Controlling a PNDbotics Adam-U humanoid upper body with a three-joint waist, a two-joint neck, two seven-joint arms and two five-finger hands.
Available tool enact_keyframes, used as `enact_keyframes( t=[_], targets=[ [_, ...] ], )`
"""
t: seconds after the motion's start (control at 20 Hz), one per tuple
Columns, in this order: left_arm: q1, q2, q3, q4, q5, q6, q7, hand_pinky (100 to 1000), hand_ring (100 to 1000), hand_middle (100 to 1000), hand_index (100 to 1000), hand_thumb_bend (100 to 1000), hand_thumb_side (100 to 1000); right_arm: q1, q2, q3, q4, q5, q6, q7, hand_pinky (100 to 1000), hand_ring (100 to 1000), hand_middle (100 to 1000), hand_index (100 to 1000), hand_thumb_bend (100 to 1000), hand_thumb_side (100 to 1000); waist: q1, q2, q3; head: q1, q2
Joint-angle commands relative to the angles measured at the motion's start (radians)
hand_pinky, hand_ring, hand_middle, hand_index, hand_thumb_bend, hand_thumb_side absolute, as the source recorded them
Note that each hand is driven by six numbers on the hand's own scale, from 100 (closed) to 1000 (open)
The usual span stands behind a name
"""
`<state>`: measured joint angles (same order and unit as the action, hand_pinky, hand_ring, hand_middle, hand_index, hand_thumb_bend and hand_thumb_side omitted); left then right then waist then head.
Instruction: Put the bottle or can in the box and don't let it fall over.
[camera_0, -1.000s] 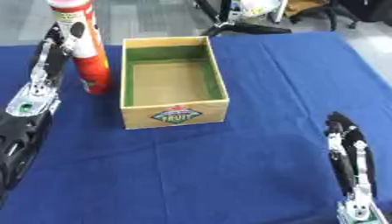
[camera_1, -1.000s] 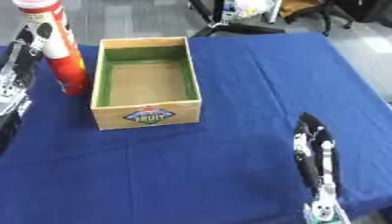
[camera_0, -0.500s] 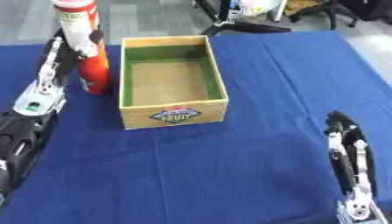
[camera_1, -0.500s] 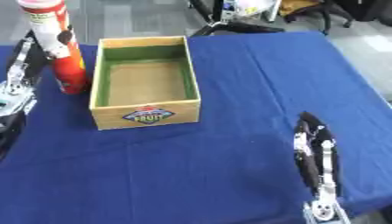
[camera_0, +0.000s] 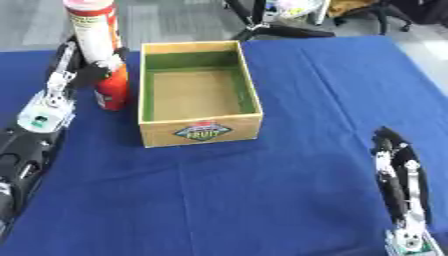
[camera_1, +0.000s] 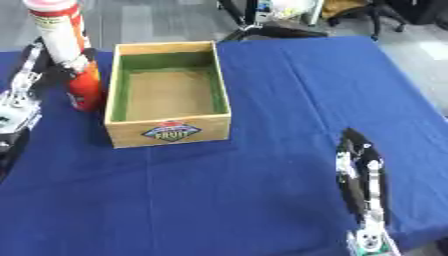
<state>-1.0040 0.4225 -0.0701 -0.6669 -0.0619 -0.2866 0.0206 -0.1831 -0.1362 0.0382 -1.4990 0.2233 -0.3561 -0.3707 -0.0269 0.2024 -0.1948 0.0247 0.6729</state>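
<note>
Can (camera_0: 98, 55) upright on the blue cloth (camera_0: 262, 200), just left of the box (camera_0: 199, 95) and close to its left wall; tall, red low down with a pale upper part and a red cap; left hand (camera_0: 74, 70) is wrapped round it about mid-height, fingers curled on the far side and the thumb seeming to come round the near side, so it reads as a grasp on the can; whether the base is off the cloth I cannot tell; right hand (camera_1: 360, 175) rests idle at the lower right, fingers straight and pointing up, holding nothing; box is empty, green-lined with a brown floor and a fruit label on the near face; to do this step well, I would judge the can needs lifting straight up until its base clears the left wall, then carrying across level, with no tilt, since it is tall and narrow and likely to topple; lower it to the floor's middle and let it stand flat before the fingers open.
</note>
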Motion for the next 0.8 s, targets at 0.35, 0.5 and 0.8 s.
enact_keyframes(
  t=[0.35,0.5,0.8],
  targets=[
    [-0.011,0.02,0.01,-0.024,-0.042,0.014,0.0,397,411,342,674,100,198,-0.003,-0.013,-0.003,-0.008,-0.005,-0.001,0.001,753,821,781,850,100,785,0.0,-0.023,0.007,0.0,-0.009],
    [-0.016,0.035,0.01,-0.079,-0.003,-0.009,0.02,381,402,333,664,100,204,0.001,-0.015,-0.005,-0.007,-0.005,-0.001,0.001,753,821,781,849,100,785,0.0,-0.027,0.012,-0.001,-0.006],
    [-0.044,0.025,-0.024,-0.245,0.101,-0.015,0.024,361,385,315,653,100,216,0.006,-0.016,-0.003,-0.006,-0.003,0.0,0.003,753,821,780,847,100,786,0.0,-0.031,0.018,0.001,-0.001]
  ],
)
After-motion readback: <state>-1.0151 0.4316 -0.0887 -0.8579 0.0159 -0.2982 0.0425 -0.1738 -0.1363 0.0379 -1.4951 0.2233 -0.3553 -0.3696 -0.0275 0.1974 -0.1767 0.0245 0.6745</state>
